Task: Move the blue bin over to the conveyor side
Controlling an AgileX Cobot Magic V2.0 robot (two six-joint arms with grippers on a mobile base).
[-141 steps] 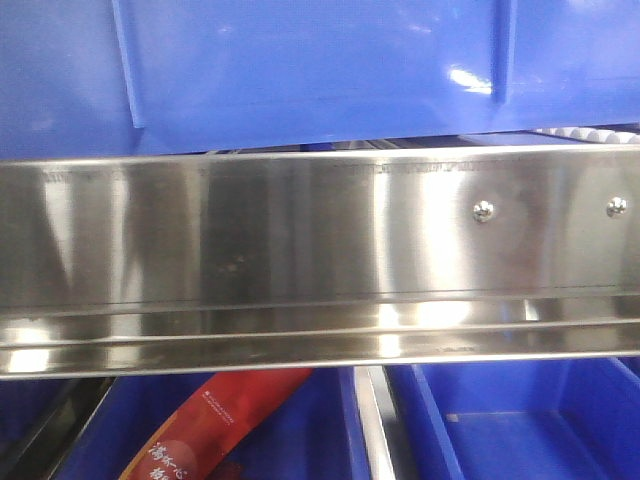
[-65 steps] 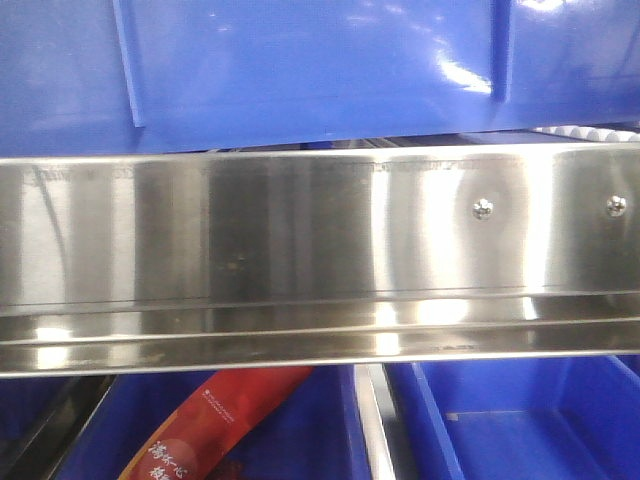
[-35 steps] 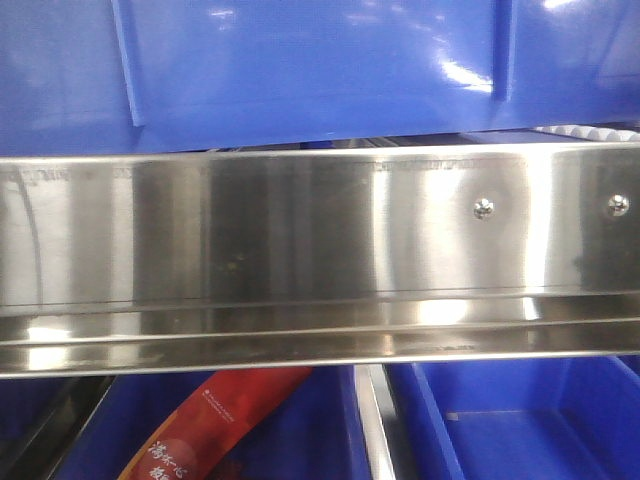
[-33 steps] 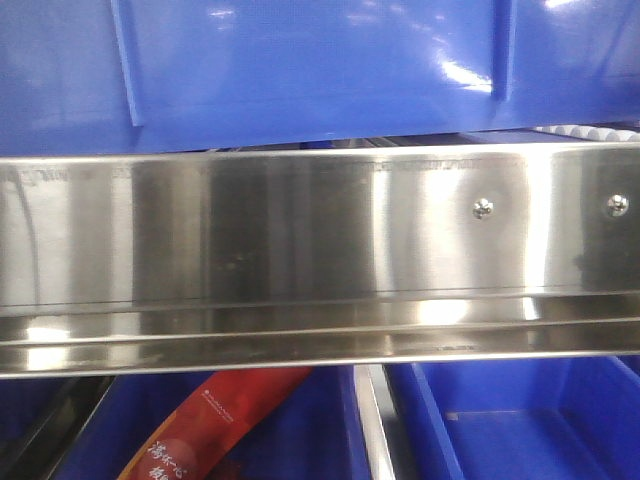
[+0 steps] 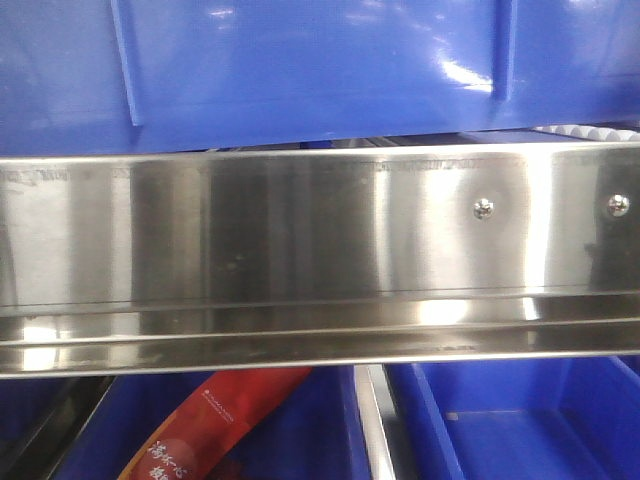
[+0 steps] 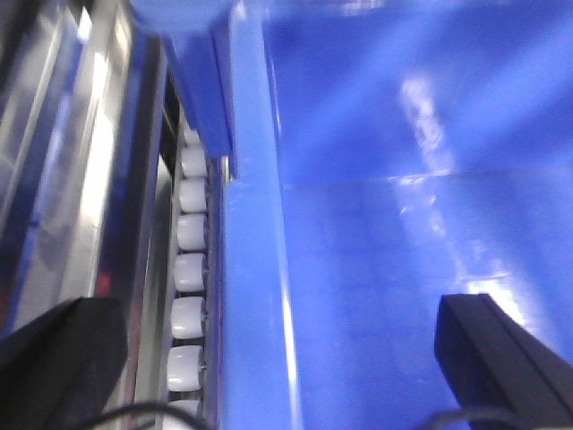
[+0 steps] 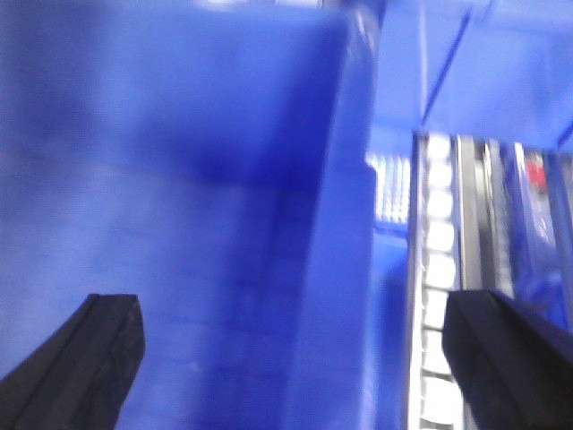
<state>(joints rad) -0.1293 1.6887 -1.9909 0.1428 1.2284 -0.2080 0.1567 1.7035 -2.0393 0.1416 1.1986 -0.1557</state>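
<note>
Blue bin (image 5: 320,60): glossy, ribbed, on the upper level directly above the stainless-steel rail (image 5: 300,230). White rollers (image 6: 188,296) run beside its wall. We record the left gripper (image 6: 277,358) spread wide astride the bin's rim, one finger inside and one over the rollers. The right gripper (image 7: 295,367) is likewise spread across a bin wall. Below the rail: lower blue crates (image 5: 520,420) and a red packet (image 5: 215,420).
</note>
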